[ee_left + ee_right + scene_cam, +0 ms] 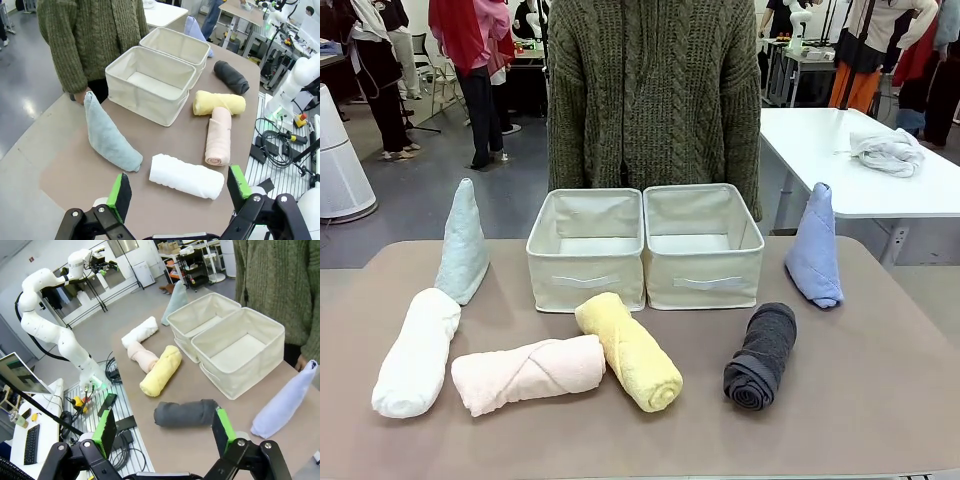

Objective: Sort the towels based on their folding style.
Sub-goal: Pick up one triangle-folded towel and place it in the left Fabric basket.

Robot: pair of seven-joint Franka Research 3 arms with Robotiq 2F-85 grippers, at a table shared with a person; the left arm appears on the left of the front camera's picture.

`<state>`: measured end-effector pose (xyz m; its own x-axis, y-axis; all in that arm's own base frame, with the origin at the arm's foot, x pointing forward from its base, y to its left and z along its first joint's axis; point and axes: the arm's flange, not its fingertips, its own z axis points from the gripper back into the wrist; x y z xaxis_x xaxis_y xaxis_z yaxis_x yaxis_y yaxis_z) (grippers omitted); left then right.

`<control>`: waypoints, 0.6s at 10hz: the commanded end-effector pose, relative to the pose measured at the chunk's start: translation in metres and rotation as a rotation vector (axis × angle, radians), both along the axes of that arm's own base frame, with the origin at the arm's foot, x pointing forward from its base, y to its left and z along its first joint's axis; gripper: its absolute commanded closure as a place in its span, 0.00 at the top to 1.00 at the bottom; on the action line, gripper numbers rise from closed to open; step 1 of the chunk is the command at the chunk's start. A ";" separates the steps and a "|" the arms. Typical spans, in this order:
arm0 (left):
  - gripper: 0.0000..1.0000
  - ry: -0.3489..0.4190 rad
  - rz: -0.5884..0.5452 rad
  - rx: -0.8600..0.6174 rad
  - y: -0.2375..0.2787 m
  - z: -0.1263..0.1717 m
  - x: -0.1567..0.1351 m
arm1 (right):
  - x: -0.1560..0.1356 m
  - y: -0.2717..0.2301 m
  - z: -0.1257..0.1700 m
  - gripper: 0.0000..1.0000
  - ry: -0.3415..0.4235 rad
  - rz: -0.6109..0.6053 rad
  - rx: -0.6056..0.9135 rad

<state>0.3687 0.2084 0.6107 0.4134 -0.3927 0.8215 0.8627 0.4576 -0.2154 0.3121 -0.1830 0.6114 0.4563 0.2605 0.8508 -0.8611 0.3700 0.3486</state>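
A brown table stands before a person in a green knit sweater. From the front, two beige bins sit side by side mid-table, the mint cone to their left and the blue cone to their right. The white roll, pink roll, yellow roll and dark grey roll lie nearer me. A cloth bundle rests on a white table behind. My left wrist view adds my left gripper, spread wide and holding nothing, with the white roll nearest ahead. My right wrist view adds my right gripper, likewise released, with the grey roll nearest ahead.
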 end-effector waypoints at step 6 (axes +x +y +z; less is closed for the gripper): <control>1.00 -0.011 -0.004 -0.008 0.000 0.001 0.001 | 0.000 0.000 -0.001 1.00 0.002 0.010 0.001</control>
<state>0.3689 0.2080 0.6107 0.4132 -0.3934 0.8213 0.8630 0.4570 -0.2153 0.3121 -0.1830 0.6114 0.4564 0.2605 0.8508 -0.8612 0.3699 0.3487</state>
